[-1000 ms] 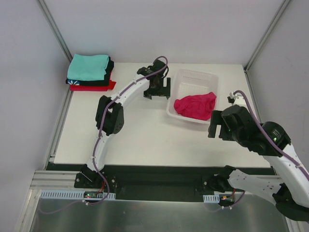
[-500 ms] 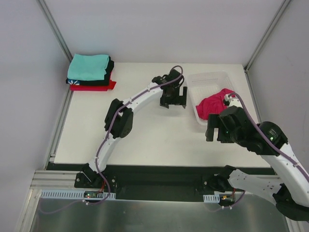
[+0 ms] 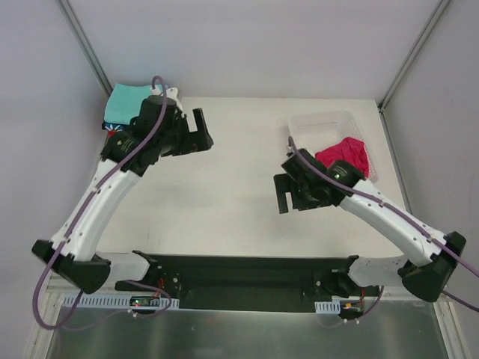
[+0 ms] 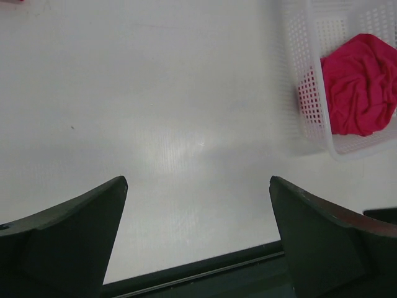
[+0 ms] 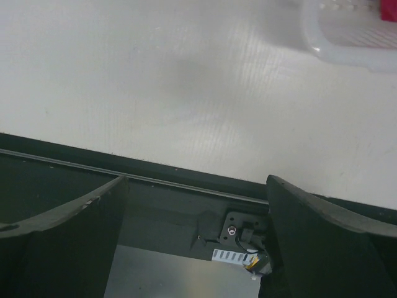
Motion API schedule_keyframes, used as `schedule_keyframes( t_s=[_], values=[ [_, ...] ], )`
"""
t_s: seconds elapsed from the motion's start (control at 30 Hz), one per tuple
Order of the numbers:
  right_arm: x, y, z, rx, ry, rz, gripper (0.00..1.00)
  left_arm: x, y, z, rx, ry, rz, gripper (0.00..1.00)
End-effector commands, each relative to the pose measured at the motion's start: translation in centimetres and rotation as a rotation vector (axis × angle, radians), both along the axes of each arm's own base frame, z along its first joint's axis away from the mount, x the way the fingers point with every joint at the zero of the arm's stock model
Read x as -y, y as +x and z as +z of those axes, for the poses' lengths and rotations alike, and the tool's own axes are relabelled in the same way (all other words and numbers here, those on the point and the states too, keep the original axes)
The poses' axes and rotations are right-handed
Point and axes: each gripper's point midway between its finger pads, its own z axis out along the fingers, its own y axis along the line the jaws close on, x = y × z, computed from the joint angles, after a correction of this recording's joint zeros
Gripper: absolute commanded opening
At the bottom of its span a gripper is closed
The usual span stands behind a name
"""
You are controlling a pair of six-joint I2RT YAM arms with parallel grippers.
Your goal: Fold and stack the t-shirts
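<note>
Both arms have swung back from the white mesh basket (image 3: 323, 120), now shoved far right. The left gripper (image 3: 200, 133) hangs spread and empty by the far-left stack of folded tees (image 3: 123, 101), and the right gripper (image 3: 281, 193) likewise near centre. Only the crumpled crimson-pink tee (image 3: 343, 155), lying in the basket just beyond the right gripper, seems left to fold.

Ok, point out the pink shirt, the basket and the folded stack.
crimson-pink t-shirt (image 4: 360, 84): left wrist view, middle of the crumpled cloth.
white mesh basket (image 3: 322, 127): top view, bare far end.
folded stack (image 3: 121, 101): top view, teal top shirt.
</note>
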Motion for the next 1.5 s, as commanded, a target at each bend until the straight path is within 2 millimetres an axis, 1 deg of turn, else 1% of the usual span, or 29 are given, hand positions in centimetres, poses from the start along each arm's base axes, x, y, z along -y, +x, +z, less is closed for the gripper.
schedule_keyframes(
  t_s=[0.0, 0.03, 0.07, 0.1, 0.13, 0.17, 0.27, 0.33, 0.37, 0.4, 0.5, 0.53, 0.6, 0.63, 0.8, 0.83, 0.87, 0.93, 0.97, 1.0, 1.03, 1.07, 1.1, 1.13, 1.2, 1.27, 1.3, 1.33, 1.47],
  values=[
    [-5.2, 2.3, 0.4, 0.016, 0.092, 0.157, 0.96, -2.3, -4.4, -3.2, -0.103, 0.063, -0.004, 0.99],
    [-5.9, 2.9, 0.4, 0.015, 0.087, 0.183, 0.96, -2.3, -4.9, -3.3, -0.111, 0.045, 0.002, 0.99],
    [-6.6, 3.6, -0.7, -0.019, 0.058, 0.201, 0.96, -2.5, -5.4, -3.4, -0.117, 0.034, 0.008, 0.99],
    [-7.5, 4.3, -0.1, -0.024, 0.086, 0.216, 0.96, -2.8, -6.4, -3.7, -0.121, 0.023, 0.012, 0.99],
    [-7.8, 4.8, -0.4, -0.037, 0.084, 0.245, 0.96, -2.9, -6.9, -3.9, -0.129, 0.005, 0.026, 0.99],
    [-8.6, 5.6, -1.4, -0.063, 0.090, 0.252, 0.96, -3.0, -7.3, -4.0, -0.129, -0.005, 0.034, 0.99],
    [-9.5, 7.3, -2.2, -0.099, 0.146, 0.254, 0.96, -3.7, -8.8, -4.4, -0.132, -0.028, 0.054, 0.99],
    [-9.6, 8.9, -3.3, -0.136, 0.156, 0.237, 0.96, -4.0, -9.6, -4.0, -0.121, -0.058, 0.068, 0.99],
    [-9.4, 9.5, -3.7, -0.144, 0.150, 0.241, 0.96, -4.0, -9.9, -4.2, -0.126, -0.063, 0.064, 0.99],
    [-9.0, 10.6, -5.2, -0.184, 0.140, 0.213, 0.96, -4.1, -10.1, -3.9, -0.117, -0.072, 0.065, 0.99],
    [-8.3, 12.8, -6.4, -0.224, 0.153, 0.186, 0.96, -4.5, -10.5, -3.8, -0.114, -0.066, 0.073, 0.99],
    [-8.3, 13.7, -7.5, -0.251, 0.147, 0.187, 0.96, -4.5, -10.5, -3.8, -0.114, -0.066, 0.075, 0.99],
    [-7.7, 14.7, -8.5, -0.288, 0.159, 0.187, 0.96, -4.6, -10.7, -3.7, -0.115, -0.068, 0.073, 0.99],
    [-7.4, 15.2, -10.1, -0.327, 0.140, 0.177, 0.96, -4.5, -10.8, -3.7, -0.118, -0.069, 0.070, 0.99],
    [-5.0, 18.4, -12.0, -0.373, 0.142, 0.113, 0.96, -4.4, -11.1, -4.1, -0.139, -0.070, 0.059, 0.99],
    [-4.5, 18.9, -12.1, -0.376, 0.147, 0.097, 0.96, -4.5, -11.1, -4.1, -0.137, -0.068, 0.061, 0.99],
    [-3.5, 20.0, -12.3, -0.374, 0.160, 0.065, 0.96, -4.6, -11.3, -4.1, -0.137, -0.067, 0.062, 0.99],
    [-2.7, 20.8, -12.4, -0.384, 0.183, 0.039, 0.96, -4.7, -11.4, -4.1, -0.136, -0.066, 0.063, 0.99],
    [-1.7, 21.6, -12.8, -0.392, 0.194, 0.012, 0.96, -4.7, -11.5, -4.1, -0.137, -0.067, 0.064, 0.99],
    [-1.3, 22.5, -12.4, -0.374, 0.203, -0.002, 0.96, -4.7, -11.6, -4.0, -0.137, -0.070, 0.062, 0.99],
    [-0.8, 22.9, -12.4, -0.383, 0.208, -0.014, 0.96, -4.7, -11.7, -4.1, -0.143, -0.070, 0.061, 0.99],
    [0.1, 23.4, -13.0, -0.400, 0.221, -0.036, 0.96, -4.6, -11.7, -4.1, -0.145, -0.072, 0.060, 0.99],
    [0.0, 24.6, -12.1, -0.370, 0.248, -0.034, 0.96, -4.7, -11.8, -4.1, -0.145, -0.075, 0.062, 0.99],
    [0.4, 24.9, -11.9, -0.371, 0.248, -0.042, 0.96, -4.6, -11.9, -4.1, -0.148, -0.077, 0.061, 0.99],
    [1.1, 26.8, -11.4, -0.335, 0.262, -0.052, 0.96, -4.6, -12.0, -4.0, -0.146, -0.080, 0.060, 0.99],
    [2.0, 27.9, -11.0, -0.317, 0.266, -0.067, 0.96, -4.7, -12.2, -3.9, -0.150, -0.080, 0.058, 0.99],
    [2.3, 28.3, -11.5, -0.322, 0.274, -0.079, 0.96, -4.8, -12.4, -3.9, -0.150, -0.080, 0.058, 0.99],
    [2.5, 29.3, -10.8, -0.292, 0.291, -0.084, 0.96, -4.9, -12.6, -3.8, -0.152, -0.077, 0.059, 0.99],
    [3.9, 31.0, -10.1, -0.265, 0.350, -0.110, 0.96, -5.7, -13.2, -3.4, -0.145, -0.064, 0.070, 0.99]
  ],
)
